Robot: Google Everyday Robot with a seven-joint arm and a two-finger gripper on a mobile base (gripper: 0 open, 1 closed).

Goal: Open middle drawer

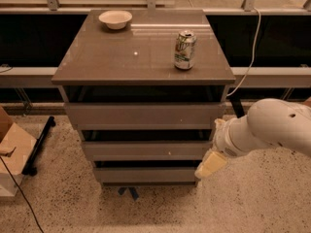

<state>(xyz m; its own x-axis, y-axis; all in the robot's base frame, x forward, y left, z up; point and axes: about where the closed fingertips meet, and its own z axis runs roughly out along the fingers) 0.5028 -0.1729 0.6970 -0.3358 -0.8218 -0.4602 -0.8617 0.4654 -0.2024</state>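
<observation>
A grey-brown drawer unit stands in the centre of the camera view with three handleless fronts. The middle drawer (146,150) has a flat plain front of medium height and sits closed, between a taller top front (143,114) and a shorter bottom front (146,174). My gripper (210,165) hangs at the unit's right edge, level with the gap between the middle and bottom fronts. Both cream-coloured fingers show, the lower one pointing down and left. The white arm (272,127) reaches in from the right.
On the unit's top (97,57) stand a green-and-white can (184,50) and a white bowl (115,19). A cardboard box (12,152) and a black stand foot (39,140) sit on the speckled floor at left. A white cable (250,57) hangs at right.
</observation>
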